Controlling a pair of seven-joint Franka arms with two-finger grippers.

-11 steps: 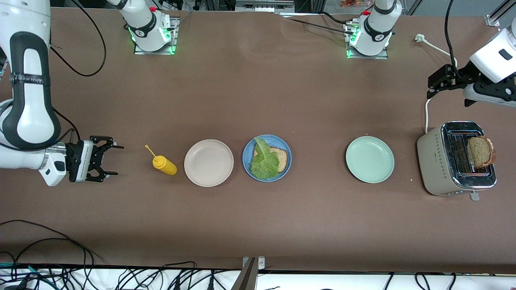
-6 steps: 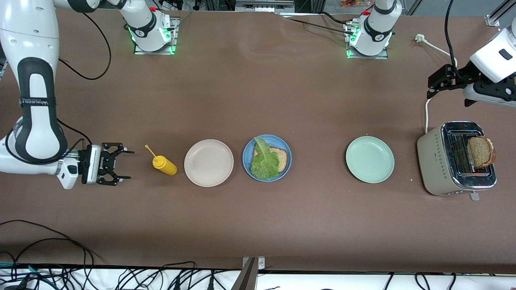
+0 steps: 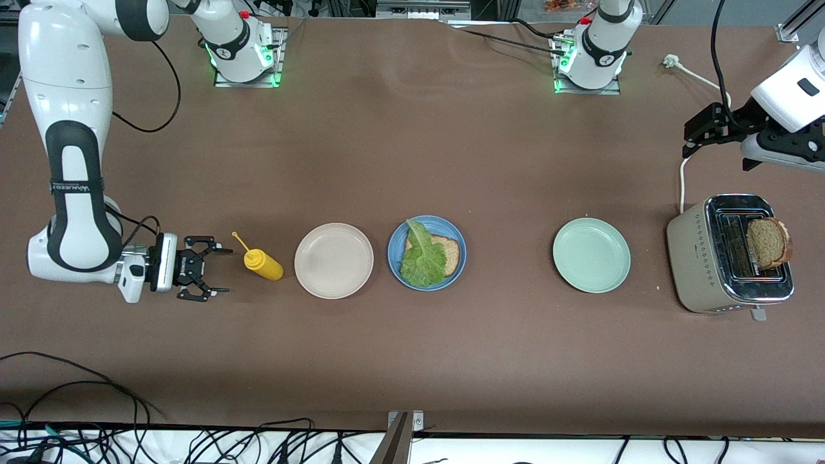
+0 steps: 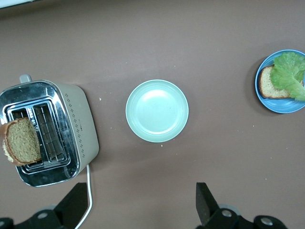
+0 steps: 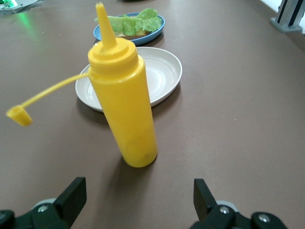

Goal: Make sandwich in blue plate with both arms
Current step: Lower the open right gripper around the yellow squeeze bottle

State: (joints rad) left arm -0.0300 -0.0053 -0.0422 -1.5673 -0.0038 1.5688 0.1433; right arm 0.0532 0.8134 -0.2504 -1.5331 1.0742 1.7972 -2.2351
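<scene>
Brown table surface [image 3: 412, 142] under even light; tangled black cables [image 3: 129, 438] crowd pale floor along camera edge.

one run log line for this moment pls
right end effector: open, beside mustard bottle | left end effector: open, waiting above toaster | blue plate: bread, lettuce

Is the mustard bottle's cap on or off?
Off. The yellow bottle stands upright with its nozzle bare; the small cap hangs to the side on its tether.

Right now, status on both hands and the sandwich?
Right hand open beside yellow squeeze bottle. Left hand open above toaster end. Round blue plate: one slice, lettuce. Nothing blocking.
</scene>
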